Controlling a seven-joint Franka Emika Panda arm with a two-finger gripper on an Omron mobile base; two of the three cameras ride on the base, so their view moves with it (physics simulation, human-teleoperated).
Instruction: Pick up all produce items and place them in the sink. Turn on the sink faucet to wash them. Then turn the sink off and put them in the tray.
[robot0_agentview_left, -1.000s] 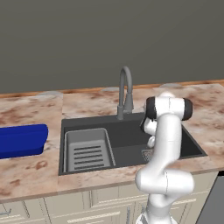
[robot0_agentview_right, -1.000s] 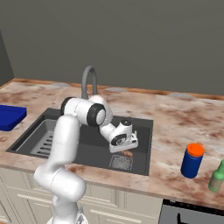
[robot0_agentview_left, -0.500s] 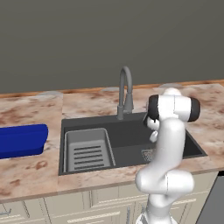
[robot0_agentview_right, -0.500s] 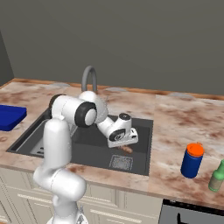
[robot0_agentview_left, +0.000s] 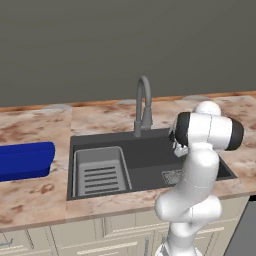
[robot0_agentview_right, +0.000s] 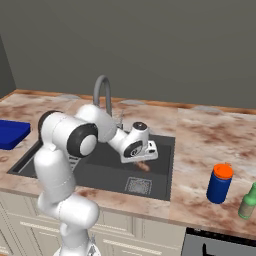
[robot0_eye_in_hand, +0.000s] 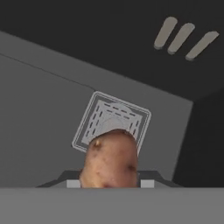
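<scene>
With my fingers (robot0_eye_in_hand: 109, 183) clamped on the lumpy orange-brown potato (robot0_eye_in_hand: 110, 159), I should lift straight before swinging toward nine o'clock to the deep bright-blue rectangular tray (robot0_agentview_left: 25, 160).

One potato (robot0_eye_in_hand: 110, 159), one sink (robot0_agentview_left: 145, 155), one faucet (robot0_agentview_left: 142, 105), one blue tray (robot0_agentview_left: 25, 160), one grey rack insert (robot0_agentview_left: 100, 170), one drain grate (robot0_eye_in_hand: 111, 122), three wall slots (robot0_eye_in_hand: 183, 38), one orange-capped blue canister (robot0_agentview_right: 220, 183), one green bottle (robot0_agentview_right: 247, 201).
</scene>
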